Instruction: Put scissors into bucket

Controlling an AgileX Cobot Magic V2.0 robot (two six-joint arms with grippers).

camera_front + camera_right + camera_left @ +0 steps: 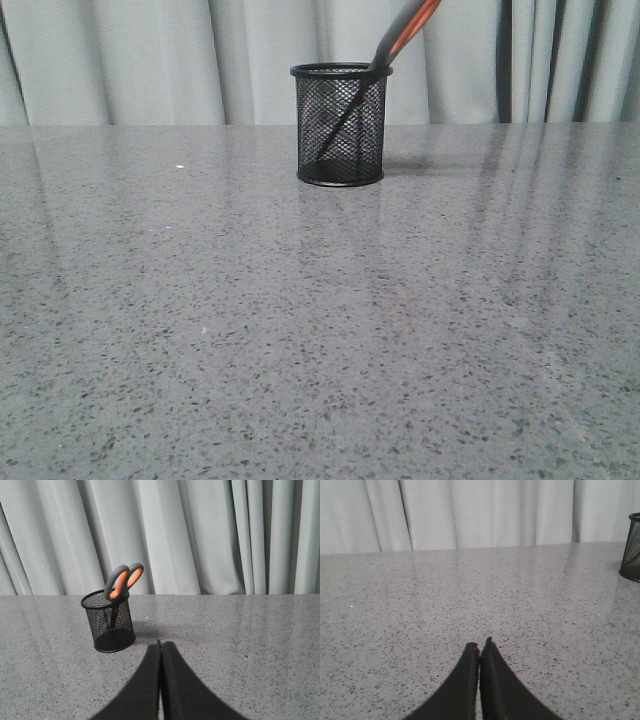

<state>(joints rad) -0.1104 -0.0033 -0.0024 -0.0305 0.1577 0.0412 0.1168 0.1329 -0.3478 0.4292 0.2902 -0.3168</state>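
Backdrop: pale grey curtain (150,60) hung in vertical folds behind the whole work area.
Surface: grey speckled stone-look table (320,340), glossy enough to carry faint reflections of the curtain folds.
Bucket: black wire-mesh bucket (339,125) stood upright toward the far edge of the table, at about 12 o'clock from the front camera; solid black rim and base. It also showed at the 3 o'clock edge of the left wrist view (632,547) and at about 9 o'clock of centre in the right wrist view (108,621).
Scissors: scissors (400,40) rested inside the bucket, blades down and visible through the mesh, leaning so that the handles pointed toward 1 o'clock in the front view. The grey loops lined in orange stood clear above the rim in the right wrist view (124,581).
Left gripper: left gripper (480,647) had its dark fingers pressed together, nothing between them, over bare table, well apart from the bucket.
Right gripper: right gripper (160,645) likewise had its fingers closed against each other, gripping nothing, near the bucket but apart from it.
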